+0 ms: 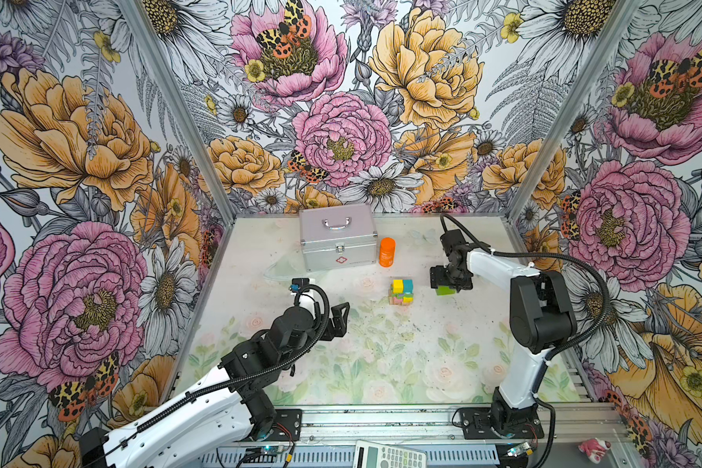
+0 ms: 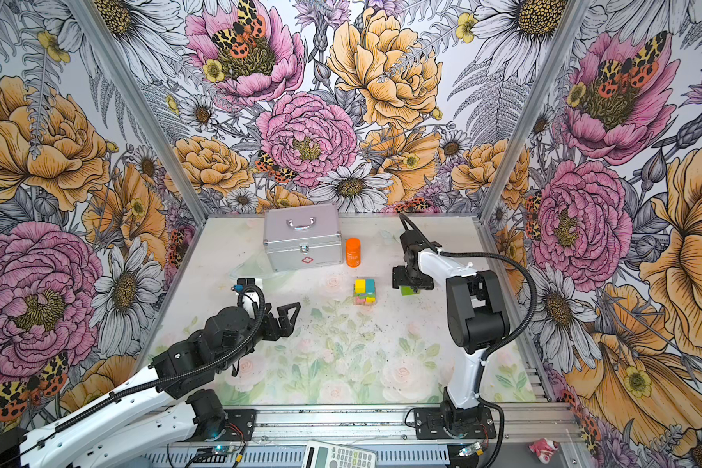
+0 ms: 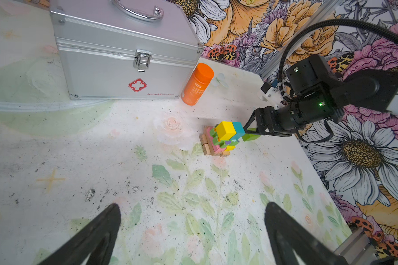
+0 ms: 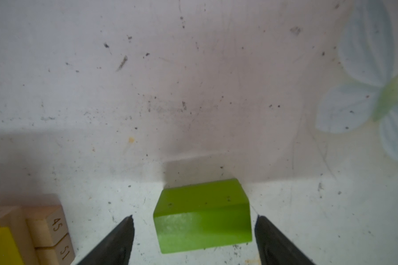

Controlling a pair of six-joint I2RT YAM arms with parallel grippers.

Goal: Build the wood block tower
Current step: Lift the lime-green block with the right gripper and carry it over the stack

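Note:
The tower (image 1: 402, 291) (image 2: 364, 291) stands mid-table: tan planks (image 4: 53, 224) and a pink plank at the base, green pieces above, a yellow cube (image 3: 225, 130) and a teal cube (image 3: 239, 129) on top. Just right of it a lime-green block (image 4: 202, 215) (image 1: 446, 290) lies on the table. My right gripper (image 4: 195, 216) (image 1: 448, 283) is lowered over this block with its jaws open on either side; a clear gap shows on one side and a thin one on the other. My left gripper (image 3: 193, 206) (image 1: 339, 320) hangs open and empty, left of the tower.
A silver metal case (image 1: 337, 237) stands at the back with an orange bottle (image 1: 387, 252) beside it, behind the tower. A calculator (image 1: 390, 456) and a pink object (image 1: 594, 447) lie on the front rail. Flowered walls enclose three sides.

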